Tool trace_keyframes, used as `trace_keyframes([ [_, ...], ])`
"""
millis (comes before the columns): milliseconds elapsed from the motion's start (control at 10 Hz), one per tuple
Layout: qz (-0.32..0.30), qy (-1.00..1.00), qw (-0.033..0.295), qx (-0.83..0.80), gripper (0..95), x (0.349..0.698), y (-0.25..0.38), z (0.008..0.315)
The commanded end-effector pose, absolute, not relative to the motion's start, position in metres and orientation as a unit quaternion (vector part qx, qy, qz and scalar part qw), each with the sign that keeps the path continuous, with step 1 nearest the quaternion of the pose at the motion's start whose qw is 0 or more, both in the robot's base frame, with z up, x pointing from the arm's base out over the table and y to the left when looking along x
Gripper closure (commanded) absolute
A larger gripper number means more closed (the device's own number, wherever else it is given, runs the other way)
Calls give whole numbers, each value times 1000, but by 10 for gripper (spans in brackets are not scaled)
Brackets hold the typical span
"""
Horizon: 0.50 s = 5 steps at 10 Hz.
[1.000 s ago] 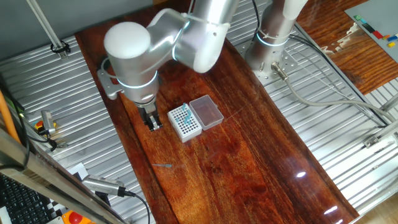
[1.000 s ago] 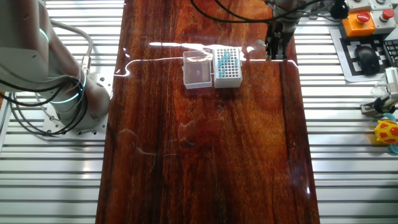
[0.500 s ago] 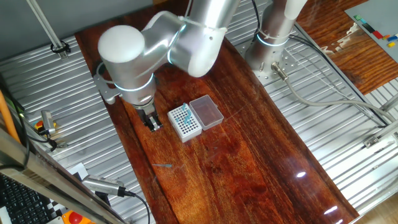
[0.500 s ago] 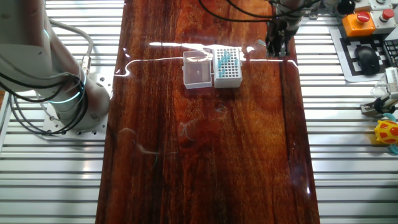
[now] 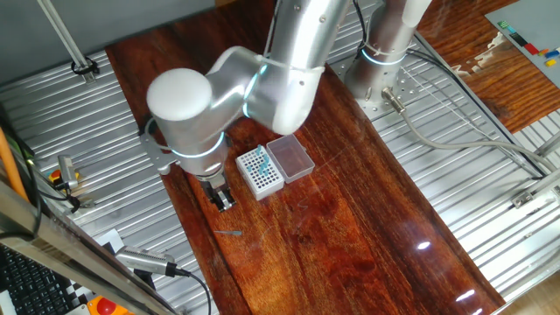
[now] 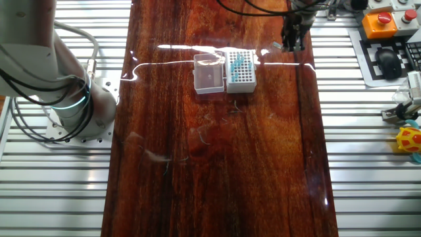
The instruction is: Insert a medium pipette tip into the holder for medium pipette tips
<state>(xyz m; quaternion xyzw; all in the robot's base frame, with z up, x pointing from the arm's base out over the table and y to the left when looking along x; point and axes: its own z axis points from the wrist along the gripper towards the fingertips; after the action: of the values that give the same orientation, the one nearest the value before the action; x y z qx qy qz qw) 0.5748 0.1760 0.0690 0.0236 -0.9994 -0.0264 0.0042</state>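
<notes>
The medium pipette tip (image 5: 230,233) lies flat on the dark wooden table, a thin pale sliver near the table's left front part. My gripper (image 5: 222,201) hangs a short way above and beyond it, left of the holder, its dark fingers slightly apart and nothing between them. The holder (image 5: 260,171) is a small white box with a grid of holes and some bluish tips in it; its clear pinkish lid (image 5: 290,157) lies open beside it. In the other fixed view the gripper (image 6: 291,41) is at the top right of the holder (image 6: 241,71), and the tip shows as a small pale sliver just left of its fingers.
The arm's base (image 5: 379,61) stands beside the table's right edge with cables trailing over ribbed metal panels (image 5: 455,131). Tools and a keyboard (image 5: 35,284) lie off the table's left edge. A control box (image 6: 383,23) and a mouse sit beside the table.
The gripper has moved away from the holder's side toward the pipette tip on the table. The tip, holder and lid have not moved.
</notes>
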Motion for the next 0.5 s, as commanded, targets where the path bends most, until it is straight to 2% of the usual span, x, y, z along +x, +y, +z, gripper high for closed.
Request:
trace_keyframes([
  [100, -14, -1000, -3, 7, 950, 575, 167, 76],
  [500, -17, -1000, -5, -9, 950, 575, 167, 76],
])
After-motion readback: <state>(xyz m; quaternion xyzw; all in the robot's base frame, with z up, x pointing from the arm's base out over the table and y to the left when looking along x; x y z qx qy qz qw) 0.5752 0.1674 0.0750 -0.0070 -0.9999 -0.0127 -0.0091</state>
